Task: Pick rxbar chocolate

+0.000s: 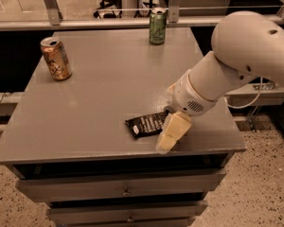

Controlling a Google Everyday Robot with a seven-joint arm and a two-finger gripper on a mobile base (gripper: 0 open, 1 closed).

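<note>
Beside gripper (169,138), rxbar chocolate (146,125), flat on table (109,79)

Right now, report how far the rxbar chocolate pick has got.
Done: the claw is down at one end of the rxbar chocolate. In hand: the grasp itself; no firm hold shows. Left: lifting, since the bar lies flat on the table.
</note>
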